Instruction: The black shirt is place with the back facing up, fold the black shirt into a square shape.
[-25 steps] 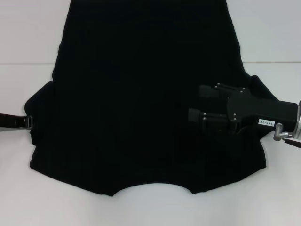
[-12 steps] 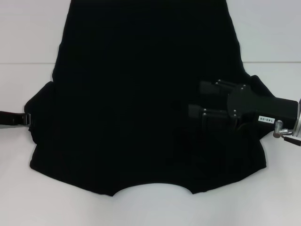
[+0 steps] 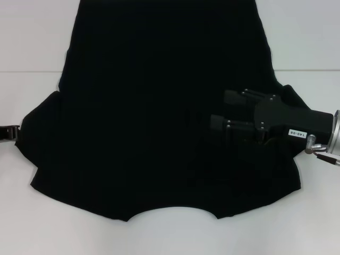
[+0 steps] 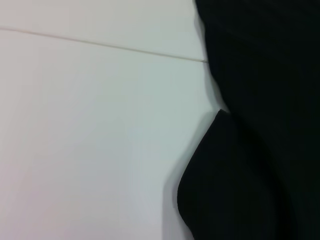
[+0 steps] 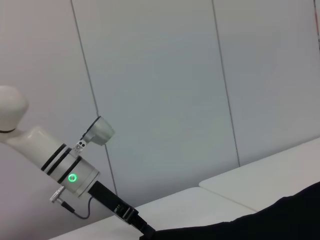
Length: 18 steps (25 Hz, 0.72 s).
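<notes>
White table (image 3: 32, 42) is being covered by the shirt (image 3: 159, 106), lying flat for folding; the right gripper (image 3: 220, 114), fingers spread, is being held over its right side, while the left gripper (image 3: 8, 133), closed, is being kept at the left sleeve

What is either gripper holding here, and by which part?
Only the left gripper holds the shirt. The right gripper lies over the black shirt by its right sleeve, black against black; the left gripper grips the left sleeve edge.
</notes>
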Motion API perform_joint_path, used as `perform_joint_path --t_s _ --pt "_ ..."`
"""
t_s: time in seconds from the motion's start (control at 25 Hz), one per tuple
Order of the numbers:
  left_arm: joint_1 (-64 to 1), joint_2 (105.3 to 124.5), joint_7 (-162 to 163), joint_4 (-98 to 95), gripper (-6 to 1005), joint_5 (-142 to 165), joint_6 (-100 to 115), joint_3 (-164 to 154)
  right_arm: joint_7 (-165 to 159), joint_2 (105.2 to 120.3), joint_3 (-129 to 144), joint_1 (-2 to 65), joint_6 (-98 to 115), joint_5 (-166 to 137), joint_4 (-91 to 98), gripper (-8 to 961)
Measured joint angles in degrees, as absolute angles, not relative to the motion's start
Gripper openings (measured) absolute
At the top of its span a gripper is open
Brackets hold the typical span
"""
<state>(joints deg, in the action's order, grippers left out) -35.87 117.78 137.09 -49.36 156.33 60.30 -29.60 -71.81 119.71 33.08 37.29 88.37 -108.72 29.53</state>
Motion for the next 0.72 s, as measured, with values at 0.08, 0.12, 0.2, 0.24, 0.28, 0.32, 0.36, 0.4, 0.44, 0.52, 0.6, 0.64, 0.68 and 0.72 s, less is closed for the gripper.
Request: perform_joint_path --t_s 0.08,0.12,0.2,0.24,0.28,0.32,0.36,0.4,0.44,0.52,0.6,0.64,0.68,0.72 --pt "-35.5 117.8 137.1 -49.8 0 156.3 60.4 -29.6 -71.8 119.71 33.2 37.4 88.3 -108.7 29.5 877" --pt "-35.2 117.84 137.1 -50.1 0 156.3 60.5 -29.6 -71.8 119.71 33.2 37.5 88.3 -108.7 29.5 877" --pt "-34.7 117.95 137.1 -50.7 0 155.9 60.5 -29.1 -71.8 119.71 33.2 37.6 88.1 -108.7 29.5 877" --pt "-34.5 117.95 137.1 -50.9 0 155.4 60.6 -28.4 -71.9 119.71 33.1 37.6 87.8 -108.7 29.5 877" --pt "-34.4 117.95 137.1 -51.0 0 155.2 60.9 -27.8 -71.9 119.7 33.0 37.6 87.6 -108.7 29.5 877" --pt "-34.4 117.93 137.1 -51.1 0 155.0 61.1 -27.5 -72.0 119.7 33.0 37.6 87.5 -108.7 29.5 877" --pt "-34.3 117.93 137.1 -51.1 0 154.8 61.2 -27.3 -72.0 119.67 32.9 37.7 87.3 -108.7 29.5 877" --pt "-34.3 117.94 137.1 -51.1 0 154.7 61.3 -27.3 -72.0 119.65 32.9 37.7 87.3 -108.7 29.5 877" --pt "-34.2 117.97 137.1 -51.1 1 154.7 61.3 -27.3 -72.0 119.63 32.9 37.7 87.2 -108.7 29.5 877" --pt "-33.9 118.09 137.1 -51.2 1 154.7 61.0 -27.2 -72.0 119.63 33.0 37.8 87.1 -108.7 29.5 877" --pt "-33.7 118.11 136.9 -51.2 1 154.7 60.7 -26.4 -72.0 119.62 33.1 37.8 87.0 -108.6 29.5 877" --pt "-33.7 118.09 136.7 -51.2 1 154.6 60.6 -25.7 -71.9 119.62 33.1 37.8 86.8 -108.6 29.5 877" --pt "-33.7 118.01 136.6 -51.2 1 154.5 60.3 -24.7 -71.9 119.62 33.1 37.9 86.5 -108.6 29.5 877" --pt "-33.7 117.97 136.5 -51.2 1 154.3 60.2 -24.2 -71.8 119.64 33.2 37.9 86.1 -108.6 29.5 877"
